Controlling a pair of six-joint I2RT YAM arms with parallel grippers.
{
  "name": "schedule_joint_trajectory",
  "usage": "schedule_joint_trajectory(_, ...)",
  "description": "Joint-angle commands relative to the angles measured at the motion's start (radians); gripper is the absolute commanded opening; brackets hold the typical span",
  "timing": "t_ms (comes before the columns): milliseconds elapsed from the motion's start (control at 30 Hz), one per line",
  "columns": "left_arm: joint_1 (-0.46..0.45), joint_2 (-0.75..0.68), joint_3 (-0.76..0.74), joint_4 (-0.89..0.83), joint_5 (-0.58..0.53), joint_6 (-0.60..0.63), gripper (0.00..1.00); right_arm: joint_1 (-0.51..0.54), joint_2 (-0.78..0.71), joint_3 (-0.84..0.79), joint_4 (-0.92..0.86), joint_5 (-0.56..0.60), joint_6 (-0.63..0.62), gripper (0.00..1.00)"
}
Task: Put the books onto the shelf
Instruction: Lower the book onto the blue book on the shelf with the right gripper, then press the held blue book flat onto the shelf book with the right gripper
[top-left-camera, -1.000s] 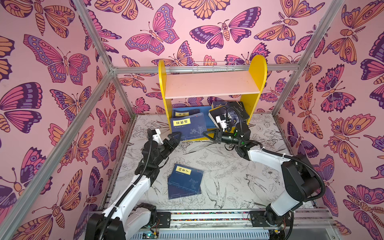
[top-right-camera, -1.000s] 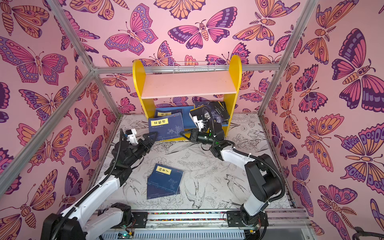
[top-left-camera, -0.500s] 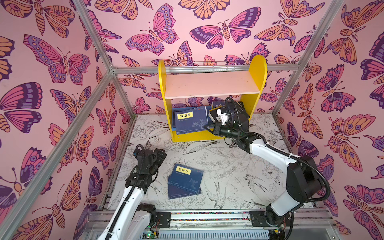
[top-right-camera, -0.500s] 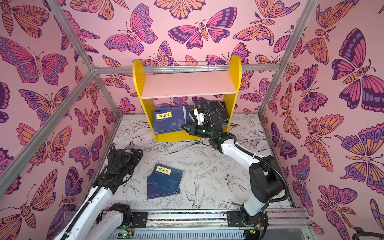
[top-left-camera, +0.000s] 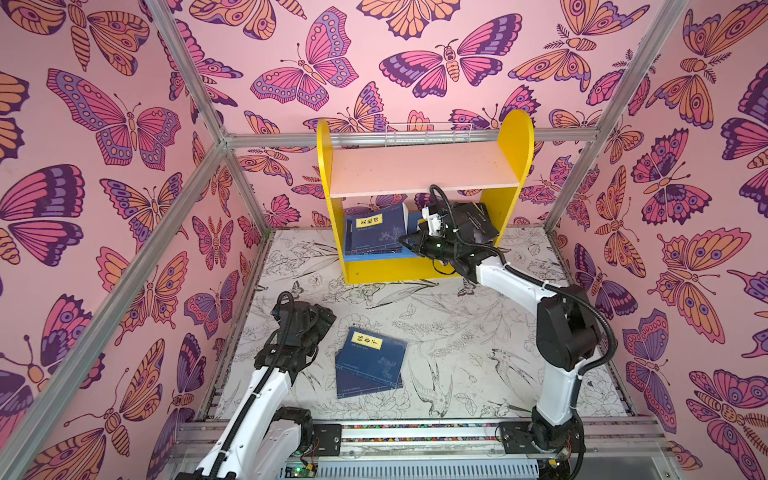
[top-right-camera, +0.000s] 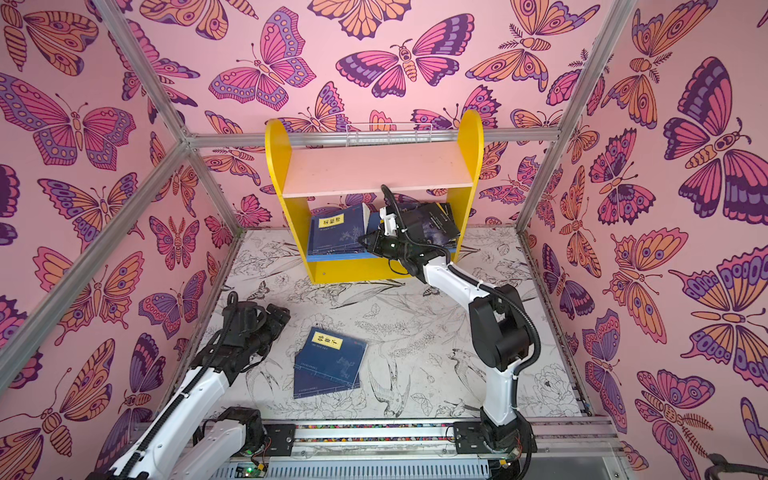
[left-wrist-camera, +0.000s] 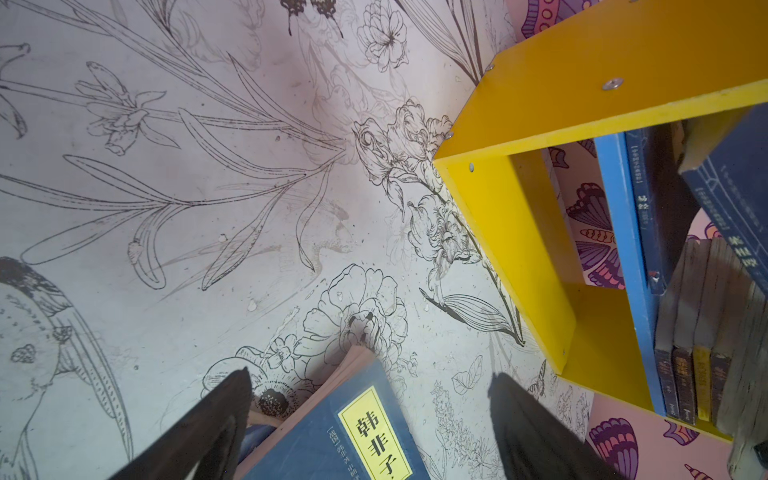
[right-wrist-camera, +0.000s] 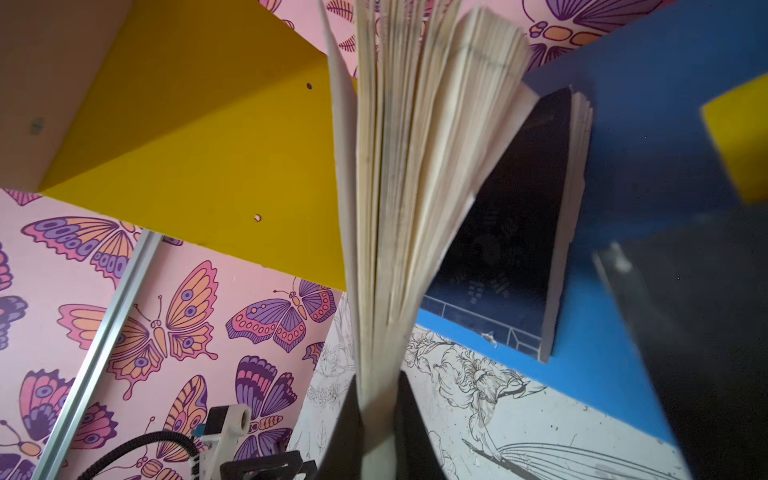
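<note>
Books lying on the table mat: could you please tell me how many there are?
2, stacked on the mat: a yellow-labelled navy book on top, a second navy book peeking out beneath it. More may hide underneath.

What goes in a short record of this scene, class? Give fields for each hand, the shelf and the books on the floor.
Left hand: open, fingers empty, in the air left of the two navy books
Right hand: shut on a book with fanned pages, at the lower board
Shelf: pink upper board bare; blue lower board holds several books
Floor: top navy book lies partly on a second navy book
</note>
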Motion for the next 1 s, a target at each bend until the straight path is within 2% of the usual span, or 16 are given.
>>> schedule_joint_trajectory(0,0.005,-0.009,-0.021,-0.011,0.01,0.021,0.91,0.004,0.029,0.089,0.018,-0.007,0.019,0.0)
schedule_joint_trajectory(367,0.005,-0.006,-0.022,-0.011,0.016,0.028,0.91,0.003,0.159,0.227,-0.091,-0.068,0.083,0.0)
schedule_joint_trajectory(500,0.005,-0.008,-0.019,-0.012,0.015,0.029,0.91,0.004,0.172,0.244,-0.123,-0.052,0.066,0.0)
schedule_joint_trajectory(633,0.005,-0.002,-0.017,-0.011,0.019,0.029,0.91,0.003,0.174,0.28,-0.19,-0.02,0.019,0.05)
schedule_joint_trajectory(733,0.004,0.0,-0.019,-0.013,0.021,0.025,0.91,0.003,0.172,0.315,-0.29,0.036,-0.041,0.13)
schedule_joint_trajectory(800,0.004,0.001,-0.019,-0.011,0.022,0.022,0.91,0.004,0.17,0.342,-0.367,0.085,-0.073,0.27)
schedule_joint_trajectory(867,0.005,0.001,-0.019,-0.013,0.022,0.02,0.91,0.003,0.171,0.363,-0.432,0.137,-0.097,0.45)
schedule_joint_trajectory(967,0.005,0.003,-0.018,-0.012,0.022,0.02,0.91,0.005,0.168,0.378,-0.478,0.184,-0.128,0.57)
